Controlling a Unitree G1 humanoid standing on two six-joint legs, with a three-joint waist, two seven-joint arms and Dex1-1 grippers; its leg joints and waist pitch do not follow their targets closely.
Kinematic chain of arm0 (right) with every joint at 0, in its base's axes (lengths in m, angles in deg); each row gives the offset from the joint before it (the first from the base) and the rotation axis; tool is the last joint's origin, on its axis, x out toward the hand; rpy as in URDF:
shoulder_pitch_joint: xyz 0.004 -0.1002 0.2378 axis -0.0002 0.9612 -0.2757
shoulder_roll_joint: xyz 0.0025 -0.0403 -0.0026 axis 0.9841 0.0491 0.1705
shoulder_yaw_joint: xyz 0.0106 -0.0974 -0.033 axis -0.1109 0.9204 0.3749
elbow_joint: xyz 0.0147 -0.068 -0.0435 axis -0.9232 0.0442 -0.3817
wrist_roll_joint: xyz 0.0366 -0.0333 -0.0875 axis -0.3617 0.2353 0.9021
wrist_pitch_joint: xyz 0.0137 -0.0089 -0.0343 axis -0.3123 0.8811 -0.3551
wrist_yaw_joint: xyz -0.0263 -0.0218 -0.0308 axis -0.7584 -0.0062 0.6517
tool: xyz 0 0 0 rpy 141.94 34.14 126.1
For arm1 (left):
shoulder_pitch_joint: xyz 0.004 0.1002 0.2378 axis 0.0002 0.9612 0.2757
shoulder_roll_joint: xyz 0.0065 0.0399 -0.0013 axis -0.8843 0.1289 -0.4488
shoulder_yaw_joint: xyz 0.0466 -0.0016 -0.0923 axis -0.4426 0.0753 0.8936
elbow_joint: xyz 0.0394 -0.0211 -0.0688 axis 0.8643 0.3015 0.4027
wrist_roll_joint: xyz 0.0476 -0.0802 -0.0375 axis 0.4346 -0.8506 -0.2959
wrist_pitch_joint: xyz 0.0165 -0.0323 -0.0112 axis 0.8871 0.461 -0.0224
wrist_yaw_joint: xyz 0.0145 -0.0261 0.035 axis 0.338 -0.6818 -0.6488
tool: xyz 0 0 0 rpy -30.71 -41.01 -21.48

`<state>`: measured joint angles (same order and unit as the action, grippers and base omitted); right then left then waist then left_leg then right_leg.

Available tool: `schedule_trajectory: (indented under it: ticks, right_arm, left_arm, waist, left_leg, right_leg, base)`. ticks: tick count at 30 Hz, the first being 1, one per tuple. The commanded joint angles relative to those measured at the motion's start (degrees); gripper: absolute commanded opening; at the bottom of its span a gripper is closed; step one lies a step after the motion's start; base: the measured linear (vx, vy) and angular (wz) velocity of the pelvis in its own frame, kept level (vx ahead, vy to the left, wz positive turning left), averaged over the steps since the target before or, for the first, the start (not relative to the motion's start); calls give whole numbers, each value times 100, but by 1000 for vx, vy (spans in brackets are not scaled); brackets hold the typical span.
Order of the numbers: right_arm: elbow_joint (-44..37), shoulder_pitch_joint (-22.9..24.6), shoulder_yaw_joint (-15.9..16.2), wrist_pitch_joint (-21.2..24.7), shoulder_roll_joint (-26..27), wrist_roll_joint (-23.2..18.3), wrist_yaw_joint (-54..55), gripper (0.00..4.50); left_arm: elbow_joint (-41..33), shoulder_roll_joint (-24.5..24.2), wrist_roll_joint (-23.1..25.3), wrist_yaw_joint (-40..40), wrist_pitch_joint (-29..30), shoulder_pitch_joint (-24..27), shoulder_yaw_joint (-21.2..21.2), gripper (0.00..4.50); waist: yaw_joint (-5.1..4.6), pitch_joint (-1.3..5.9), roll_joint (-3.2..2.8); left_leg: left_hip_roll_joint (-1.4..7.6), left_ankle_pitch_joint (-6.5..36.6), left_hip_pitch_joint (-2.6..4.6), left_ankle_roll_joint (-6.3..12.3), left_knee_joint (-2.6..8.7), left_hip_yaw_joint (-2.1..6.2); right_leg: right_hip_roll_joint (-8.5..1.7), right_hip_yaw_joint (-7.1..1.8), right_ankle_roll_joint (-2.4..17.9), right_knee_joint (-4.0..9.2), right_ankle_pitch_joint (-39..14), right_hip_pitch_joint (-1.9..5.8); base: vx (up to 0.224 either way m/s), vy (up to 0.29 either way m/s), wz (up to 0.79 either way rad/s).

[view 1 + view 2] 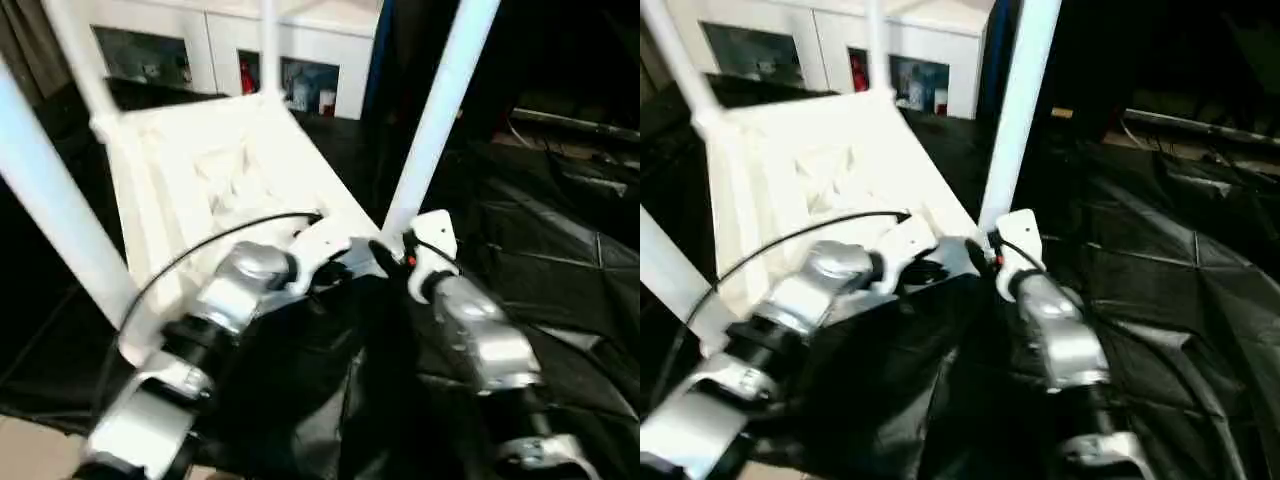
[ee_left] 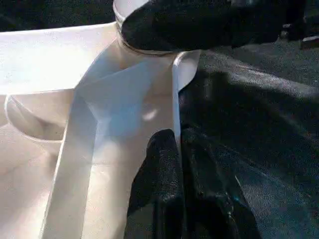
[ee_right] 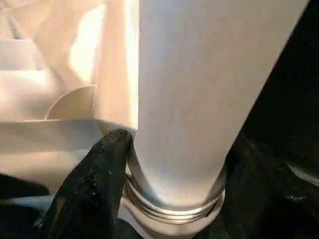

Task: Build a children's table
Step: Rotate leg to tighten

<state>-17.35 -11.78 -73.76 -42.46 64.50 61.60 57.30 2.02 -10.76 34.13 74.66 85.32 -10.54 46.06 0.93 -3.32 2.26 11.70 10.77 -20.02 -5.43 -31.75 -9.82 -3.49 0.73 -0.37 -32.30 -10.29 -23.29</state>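
The white tabletop [image 1: 215, 180] lies upside down on the black-draped work table [image 1: 560, 260], tilted up toward 11 o'clock in the head views, its ribbed underside facing the camera. Four white tube legs stand in its corner sockets: one at the near right corner [image 1: 437, 110], one at the near left [image 1: 55, 200], and two at the far corners [image 1: 268, 45] [image 1: 75, 55].

The right gripper [image 3: 172, 199] has its black fingers [image 3: 92, 184] spread around the base of the near right leg [image 3: 199, 94], one finger on each side, just above the ringed socket collar [image 3: 174, 211]; it grips that leg. In the head views it sits at about 4 o'clock from the tabletop's centre.

The left gripper [image 2: 179, 164] is closed, its fingers pinching the tabletop's thin raised rim [image 2: 175, 109] close to that same corner, at about 5 o'clock from the centre.

A white cabinet [image 1: 300, 50] with open shelves stands at 12 o'clock behind the work table.
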Motion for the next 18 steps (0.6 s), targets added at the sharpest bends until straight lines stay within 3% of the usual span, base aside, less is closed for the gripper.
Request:
schedule_trajectory:
  ticks: [1, 4, 6, 7, 13, 15, 18]
  right_arm:
    - [322, 200, 508, 320, 236, -94, -372, 339]
    - [161, 205, 522, 210, -53, -220, -904, 348]
    - [-41, 207, 533, 178, -379, -347, -1504, 348]
    - [-82, 205, 542, 158, -484, -373, -1670, 348]
    - [-223, 195, 582, -205, -1371, -575, -3078, 348]
    - [-264, 192, 564, -265, -1637, -683, -3562, 348]
    - [-251, 147, 582, -298, -1982, -744, -4083, 348]
  left_arm:
    - [130, 336, -101, -39, 26, 293, -276, 0]
    - [25, 91, -118, 248, -126, 393, -280, 0]
    - [6, -124, -145, 484, -254, 429, -235, 0]
    - [-8, -184, -154, 569, -293, 438, -228, 0]
    - [-181, -762, -253, 1436, -596, 513, -267, 0]
    - [-263, -959, -311, 1777, -610, 538, -284, 0]
    - [-356, -1209, -448, 2239, -698, 560, -264, 0]
  waist:
    - [-38, 85, -6]
    - [-57, 104, -17]
    - [-59, 107, -25]
    - [-57, 120, -7]
    - [3, 166, 1]
    - [3, 172, 25]
    - [27, 185, 2]
  left_leg:
    - [82, 2487, 13, -27, 484, 70]
    - [96, 2383, -26, 30, 495, 65]
    - [101, 2314, -25, 46, 486, 50]
    - [98, 2223, -39, 110, 477, 41]
    - [95, 1449, -53, 335, 395, -44]
    - [92, 1165, -88, 405, 366, -61]
    - [97, 739, -81, 557, 324, -78]
  right_leg:
    - [-297, -131, 308, 547, -3229, 19]
    - [-296, -138, 394, 518, -2855, 71]
    - [-301, -150, 454, 512, -2720, 66]
    - [-297, -148, 502, 498, -2582, 106]
    - [-300, -164, 920, 401, -1703, 168]
    - [-296, -165, 1064, 345, -1274, 206]
    - [-270, -150, 1319, 238, -480, 231]
  base:
    - [0, 0, 0]
    - [0, 0, 0]
    - [0, 0, 0]
    - [0, 0, 0]
    - [0, 0, 0]
    - [0, 0, 0]
    - [0, 0, 0]
